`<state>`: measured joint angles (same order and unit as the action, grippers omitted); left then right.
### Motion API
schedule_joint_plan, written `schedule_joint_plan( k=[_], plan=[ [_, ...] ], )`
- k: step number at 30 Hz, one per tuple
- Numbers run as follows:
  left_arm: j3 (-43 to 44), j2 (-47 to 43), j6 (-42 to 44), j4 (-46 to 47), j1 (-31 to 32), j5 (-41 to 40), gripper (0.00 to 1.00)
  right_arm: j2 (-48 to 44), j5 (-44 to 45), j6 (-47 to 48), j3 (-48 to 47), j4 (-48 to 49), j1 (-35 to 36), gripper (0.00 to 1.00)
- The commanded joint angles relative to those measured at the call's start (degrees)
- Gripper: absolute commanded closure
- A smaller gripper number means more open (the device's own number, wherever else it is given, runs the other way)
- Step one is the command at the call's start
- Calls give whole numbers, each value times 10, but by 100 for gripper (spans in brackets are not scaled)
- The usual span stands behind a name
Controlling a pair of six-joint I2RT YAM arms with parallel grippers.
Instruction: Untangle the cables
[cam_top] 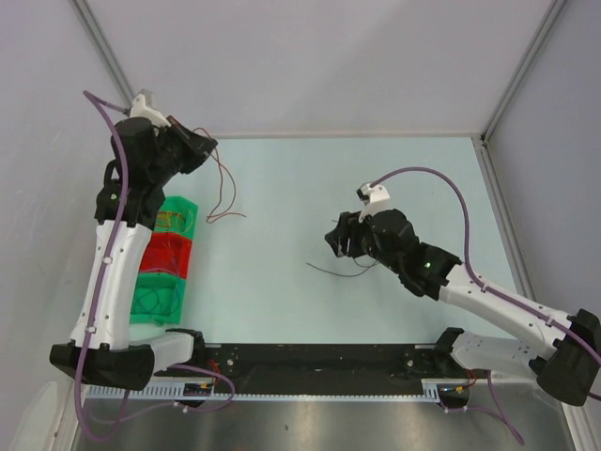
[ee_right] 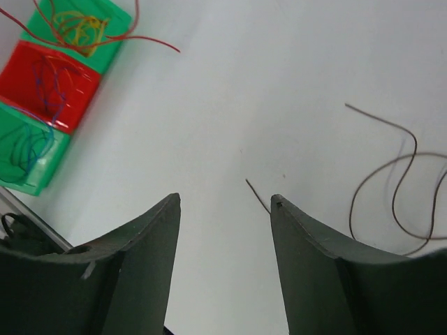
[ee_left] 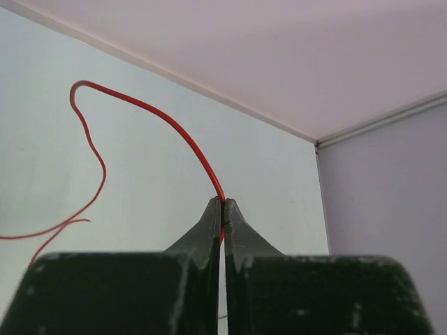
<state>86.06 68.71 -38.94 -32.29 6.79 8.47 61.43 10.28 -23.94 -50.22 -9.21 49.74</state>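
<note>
My left gripper (cam_top: 194, 147) is raised at the far left and shut on a thin red cable (cam_top: 225, 193), which hangs from it in loops toward the table. In the left wrist view the red cable (ee_left: 160, 118) arches up out of the closed gripper (ee_left: 223, 203). A curly maroon cable (cam_top: 343, 272) lies loose on the table by my right gripper (cam_top: 332, 241). The right gripper (ee_right: 225, 199) is open with nothing between its fingers. The maroon cable (ee_right: 398, 174) curls to its right, with one end just beside the right fingertip (ee_right: 279, 204).
Three small bins stand in a row at the left: a green bin (ee_right: 115, 31) with orange-yellow wires, a red bin (ee_right: 21, 87) with blue-purple wires, and a green bin (ee_right: 49, 164) with blue wires. Grey walls (cam_top: 310, 66) enclose the table. A black rail (cam_top: 310, 362) runs along the near edge.
</note>
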Motion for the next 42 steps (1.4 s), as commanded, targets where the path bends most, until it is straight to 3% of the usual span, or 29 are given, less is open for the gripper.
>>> schedule_joint_plan(
  k=[1,19,42],
  plan=[
    [18,-8,12,20,-50,48,100,-42,31,-23,40,-6,-3,42],
    [41,22,44,23,-178,103,100,-8,44,-51,193,140,-13,46],
    [3,40,103,58,-265,117,100,11,-113,-69,231,198,-123,46]
  ],
)
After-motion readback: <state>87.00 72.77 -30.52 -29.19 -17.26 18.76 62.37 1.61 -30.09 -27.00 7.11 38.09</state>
